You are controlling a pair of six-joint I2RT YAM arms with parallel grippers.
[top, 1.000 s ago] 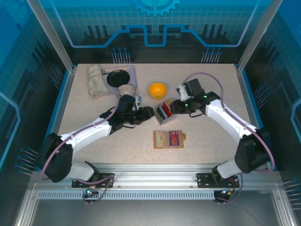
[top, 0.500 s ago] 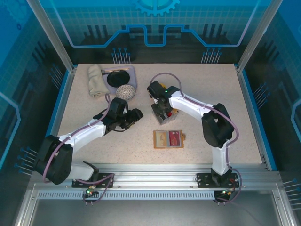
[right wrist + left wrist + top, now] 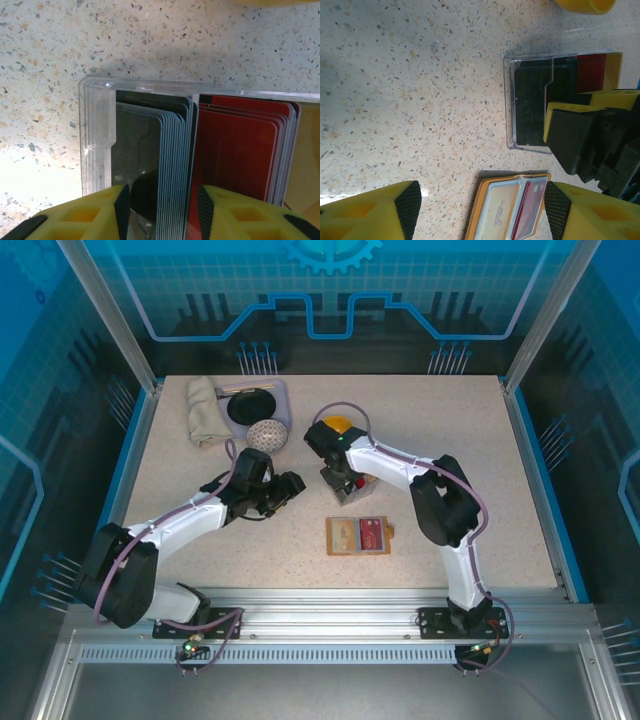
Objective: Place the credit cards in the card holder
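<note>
So in the last second the arms basically swapped roles. The left gripper (image 3: 291, 483) backed off from the box (image 3: 95, 135) toward its left and went wide, holding nothing, while the right arm swung in from the far right, folded up and brought the right gripper (image 3: 162, 212) down over the box. Its fingers sit partway apart with the end of the black cards (image 3: 175, 165) between them and the red cards (image 3: 235, 150) in the next compartment. Can't tell if it's actually pinching one yet, but my read is it's lining up to pull a card. The wallet (image 3: 358, 535) lies open and flat, just nearer the bases than the box, with a beige and a red card already in its pockets. Room's tight: the cards are packed against the clear walls, the bowl (image 3: 338, 424) is just behind the right wrist, and the left gripper is near. Plenty of bare table (image 3: 450, 440) right of the wallet, though.
</note>
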